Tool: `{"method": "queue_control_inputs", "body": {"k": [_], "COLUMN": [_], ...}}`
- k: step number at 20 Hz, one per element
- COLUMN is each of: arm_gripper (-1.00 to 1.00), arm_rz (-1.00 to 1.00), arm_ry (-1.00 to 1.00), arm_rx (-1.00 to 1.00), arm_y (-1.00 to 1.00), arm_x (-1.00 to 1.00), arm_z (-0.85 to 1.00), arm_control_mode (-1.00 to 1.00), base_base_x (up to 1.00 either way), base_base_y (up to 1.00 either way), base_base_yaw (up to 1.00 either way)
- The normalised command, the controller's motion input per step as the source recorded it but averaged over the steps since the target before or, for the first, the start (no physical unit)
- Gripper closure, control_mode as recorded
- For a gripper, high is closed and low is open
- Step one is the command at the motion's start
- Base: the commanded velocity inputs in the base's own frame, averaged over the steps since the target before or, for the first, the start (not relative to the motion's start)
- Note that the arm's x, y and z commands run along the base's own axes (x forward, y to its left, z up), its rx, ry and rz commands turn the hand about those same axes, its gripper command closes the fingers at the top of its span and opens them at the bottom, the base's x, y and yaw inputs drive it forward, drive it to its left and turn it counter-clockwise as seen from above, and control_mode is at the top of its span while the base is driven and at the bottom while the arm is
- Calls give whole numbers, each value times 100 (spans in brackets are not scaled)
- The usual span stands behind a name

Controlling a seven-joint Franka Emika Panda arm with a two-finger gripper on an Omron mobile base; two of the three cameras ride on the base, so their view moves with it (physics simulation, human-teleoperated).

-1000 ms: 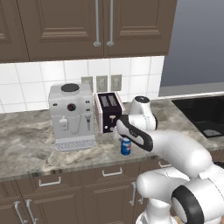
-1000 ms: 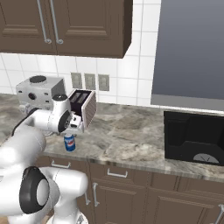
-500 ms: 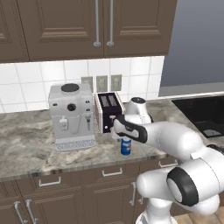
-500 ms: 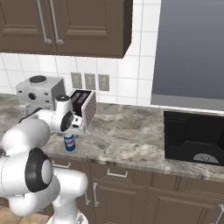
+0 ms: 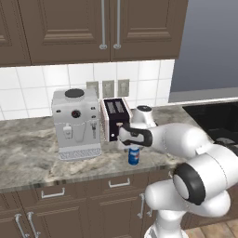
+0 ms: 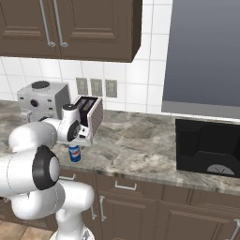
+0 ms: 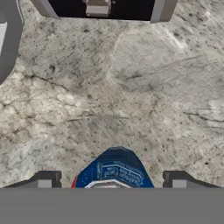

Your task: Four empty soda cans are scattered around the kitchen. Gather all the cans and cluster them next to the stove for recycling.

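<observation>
Pincer above the blue soda can on the desk, near the toaster.

In the left base view I see the blue soda can (image 5: 134,155) standing upright on the marble desk (image 5: 32,151), near its front edge, just in front of the black toaster (image 5: 115,118) and to the right of the white coffee machine (image 5: 76,123); the pincer (image 5: 132,145) is directly over the can, and the black stove (image 5: 214,120) is well apart on the right. In the right base view the can (image 6: 74,153) stands under the hand, with the toaster (image 6: 90,114) behind it. In the hand view the can (image 7: 114,171) lies between the two fingertips (image 7: 45,180), with a gap on each side, so the pincer (image 7: 109,180) is apart and not yet touching it.
</observation>
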Motion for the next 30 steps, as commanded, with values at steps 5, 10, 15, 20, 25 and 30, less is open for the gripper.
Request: {"method": "queue_control_inputs", "body": {"k": [5,10,15,20,25,30], "arm_gripper": [100,100,100,100,100,100], "arm_rz": [0,0,0,0,0,0], "arm_ry": [0,0,-1,-1,0,0], "arm_rx": [0,1,3,2,1,0], "arm_y": [1,0,0,0,0,0], "arm_x": [-5,-31,-49,-52,-47,-38], "arm_z": [-9,6,31,39,43,44], "arm_control_mode": [-100,-100,-100,-100,-100,-100], "base_base_x": [0,0,0,0,0,0], "base_base_y": [0,0,0,0,0,0], "base_base_yaw": [0,0,0,0,0,0]}}
